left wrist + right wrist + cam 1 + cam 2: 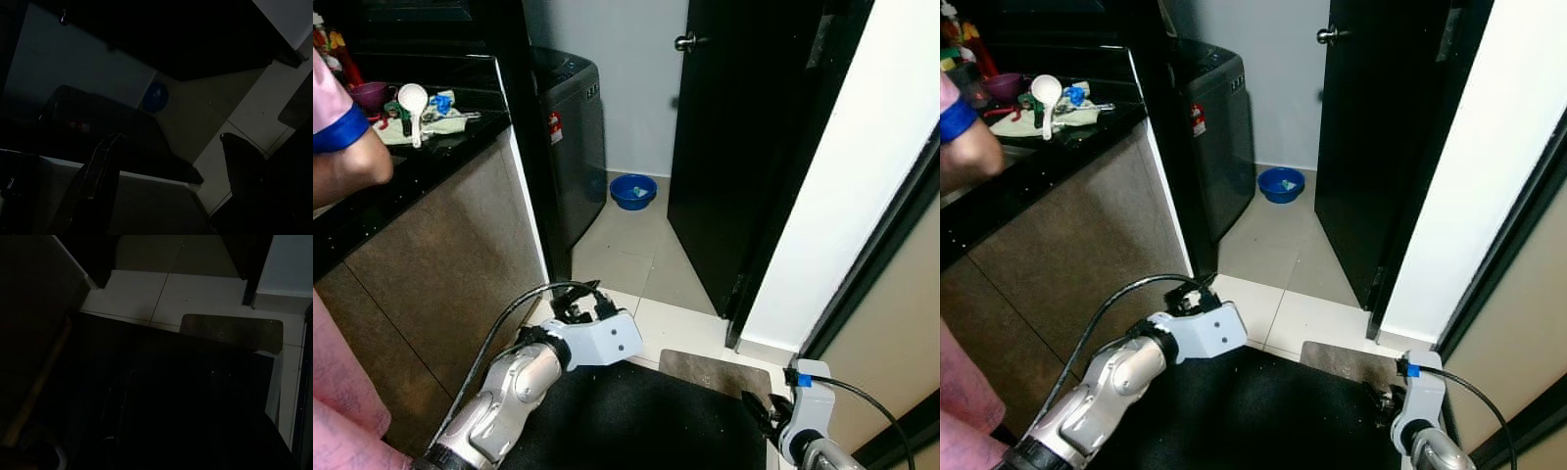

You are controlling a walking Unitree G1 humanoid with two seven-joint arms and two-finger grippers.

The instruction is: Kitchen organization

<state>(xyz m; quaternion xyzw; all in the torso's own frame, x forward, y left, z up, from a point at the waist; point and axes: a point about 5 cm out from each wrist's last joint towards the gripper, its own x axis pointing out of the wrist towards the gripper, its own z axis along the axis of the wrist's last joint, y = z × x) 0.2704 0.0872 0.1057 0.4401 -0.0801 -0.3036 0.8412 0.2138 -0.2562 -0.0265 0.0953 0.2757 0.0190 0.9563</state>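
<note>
L gripper [166,186] hangs low by the cabinet front, fingers [102,171] spread wide, holding nothing. R gripper [759,406]: holding nothing. White ladle [413,103] on cloth [435,119] at countertop [431,162] back edge.

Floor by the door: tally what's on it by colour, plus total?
Blue: 1, the basin on the tiles near the dark door
Brown-grey: 1, the small mat at the doorway
Black: 1, the large mat under the arms
Total: 3
</note>
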